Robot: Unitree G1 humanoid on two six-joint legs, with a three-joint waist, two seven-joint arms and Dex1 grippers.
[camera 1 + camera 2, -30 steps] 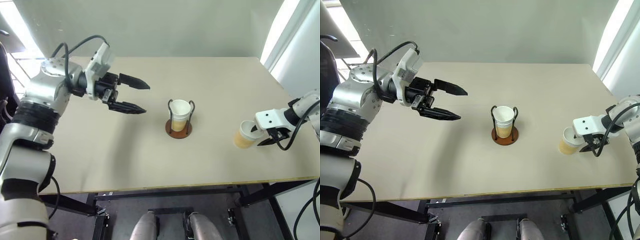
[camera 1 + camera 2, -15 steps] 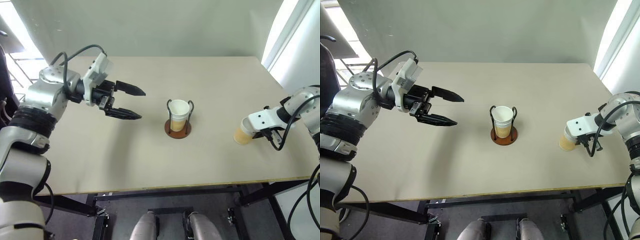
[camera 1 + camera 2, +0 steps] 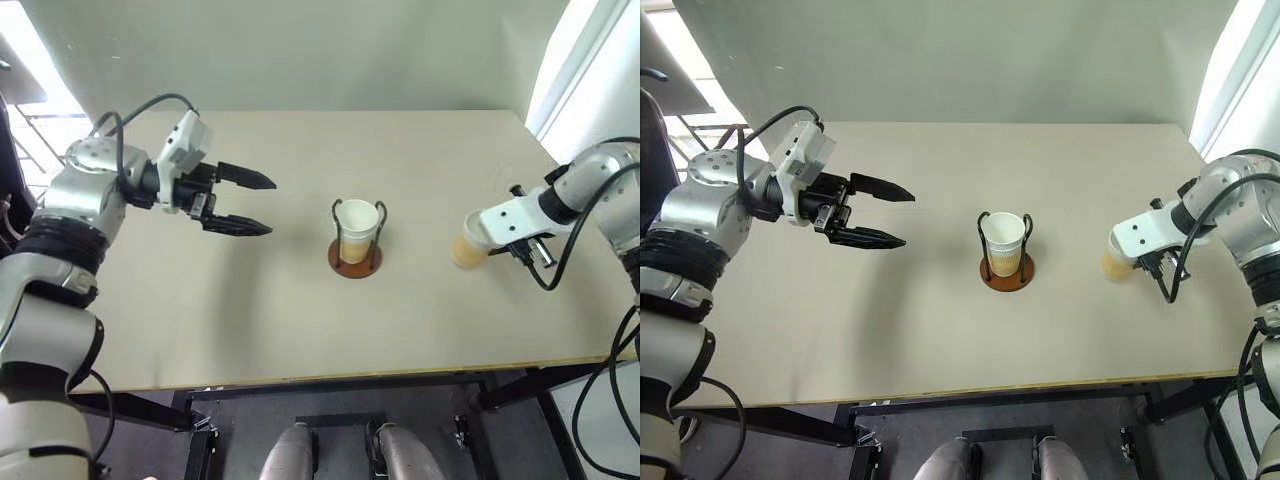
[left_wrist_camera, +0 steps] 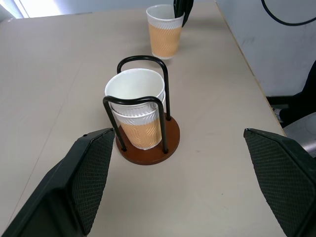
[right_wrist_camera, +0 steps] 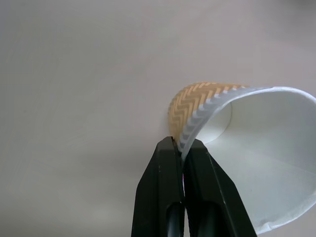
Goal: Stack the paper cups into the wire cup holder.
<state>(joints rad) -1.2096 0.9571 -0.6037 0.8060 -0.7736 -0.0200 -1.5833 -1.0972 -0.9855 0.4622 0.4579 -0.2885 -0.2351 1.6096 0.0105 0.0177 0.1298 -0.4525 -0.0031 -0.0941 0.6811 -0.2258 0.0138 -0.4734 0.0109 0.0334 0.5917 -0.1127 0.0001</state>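
- Right pincer [image 5: 183, 148] pinches the rim of a tan tapered paper cup [image 3: 465, 250]; keep it upright on the way to the wire cup holder [image 3: 355, 258].
- Left pincer [image 3: 255, 205] hangs wide, empty.

Count: 3 cups, 1 holder, 1 table, 2 grippers.

3 small tapered paper cups, tan outside w/ white rims: 2 nested in the holder [image 4: 137, 114], 1 more cup [image 3: 466, 246] apart from them. 1 wire cup holder [image 3: 355, 258], round reddish-brown disc base w/ 2 thin black upright wire loops. 1 pale beige flat table [image 3: 300, 320] under it all. 2 black two-fingered grippers, 1 per arm: left gripper [image 3: 249, 204], right gripper [image 5: 181, 148].
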